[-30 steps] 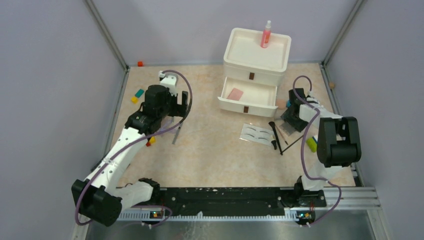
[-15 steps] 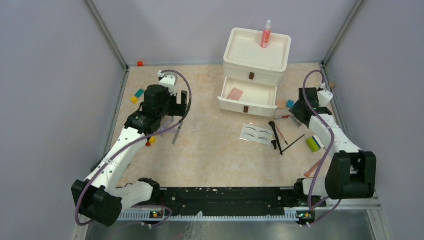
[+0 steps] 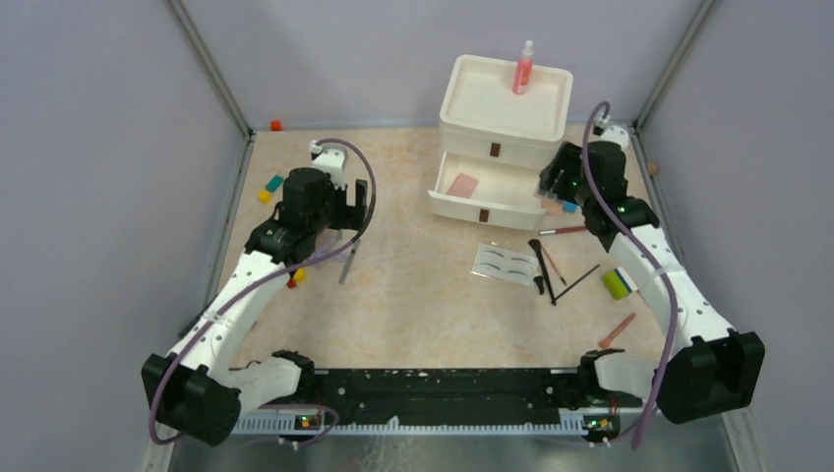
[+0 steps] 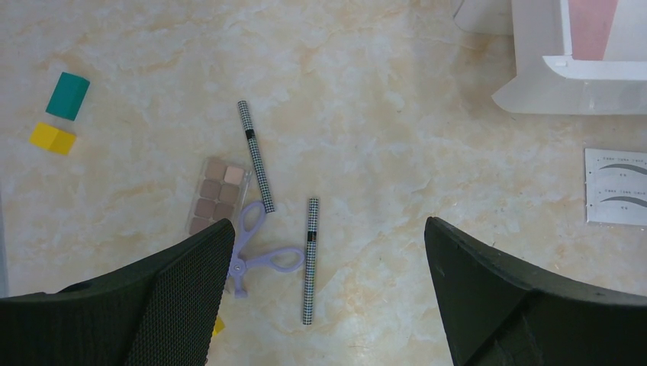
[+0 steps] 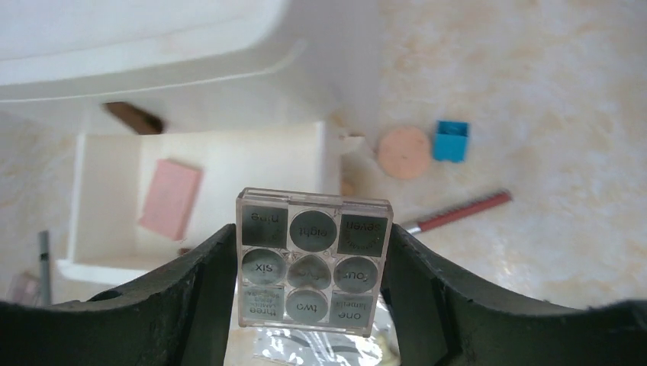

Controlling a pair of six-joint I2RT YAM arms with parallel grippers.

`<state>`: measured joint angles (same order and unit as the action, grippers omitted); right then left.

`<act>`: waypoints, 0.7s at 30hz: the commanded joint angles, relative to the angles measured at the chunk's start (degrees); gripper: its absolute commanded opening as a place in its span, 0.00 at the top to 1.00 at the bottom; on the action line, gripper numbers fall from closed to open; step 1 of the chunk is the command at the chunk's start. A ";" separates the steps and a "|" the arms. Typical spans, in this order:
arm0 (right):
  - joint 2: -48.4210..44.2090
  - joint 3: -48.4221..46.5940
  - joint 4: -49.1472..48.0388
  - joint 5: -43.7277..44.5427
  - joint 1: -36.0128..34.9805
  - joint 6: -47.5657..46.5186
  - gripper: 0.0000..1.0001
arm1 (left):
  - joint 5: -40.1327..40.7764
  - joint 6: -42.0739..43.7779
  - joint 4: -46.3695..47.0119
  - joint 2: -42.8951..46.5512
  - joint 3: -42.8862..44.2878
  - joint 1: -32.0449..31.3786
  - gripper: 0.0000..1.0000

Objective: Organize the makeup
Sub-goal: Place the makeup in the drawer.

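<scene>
The right end effector (image 5: 313,263) clamps a clear square case (image 5: 314,229) of nine grey pans at the glossy white drawer unit's (image 5: 137,46) open drawer (image 5: 252,156), where a flat pink pad (image 5: 169,198) lies. The left end effector (image 4: 328,225) hangs spread wide left of the unit, its mesh-textured fingers (image 4: 183,290) hiding part of lilac scissors (image 4: 246,263).

White eyebrow card (image 4: 616,187): running off right edge.
Purple plastic scissors (image 4: 252,227): tucking behind left gripper (image 4: 328,223).
Pink rectangular pad (image 4: 591,27): running off top edge.
Clear square grey-panned palette (image 5: 314,259): sides disappearing behind right gripper (image 5: 313,229).
</scene>
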<state>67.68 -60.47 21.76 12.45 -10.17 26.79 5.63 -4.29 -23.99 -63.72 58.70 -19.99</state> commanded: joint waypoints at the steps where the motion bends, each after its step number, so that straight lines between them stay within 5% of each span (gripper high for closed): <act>1: 4.51 -7.86 -5.69 -2.04 -6.07 -3.71 0.73 | -0.49 0.46 2.15 1.67 -0.23 0.32 0.01; 18: 22.42 -16.57 -7.58 1.93 -10.83 -8.29 0.68 | 0.70 0.77 2.19 2.32 -0.75 0.48 0.01; 21: 23.34 -16.80 -6.05 2.36 -10.84 -8.11 0.59 | 0.62 0.70 2.27 2.29 -0.78 0.58 0.01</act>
<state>90.15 -74.65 15.99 13.04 -20.49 19.46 5.67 -4.27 -23.99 -62.74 58.33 -19.81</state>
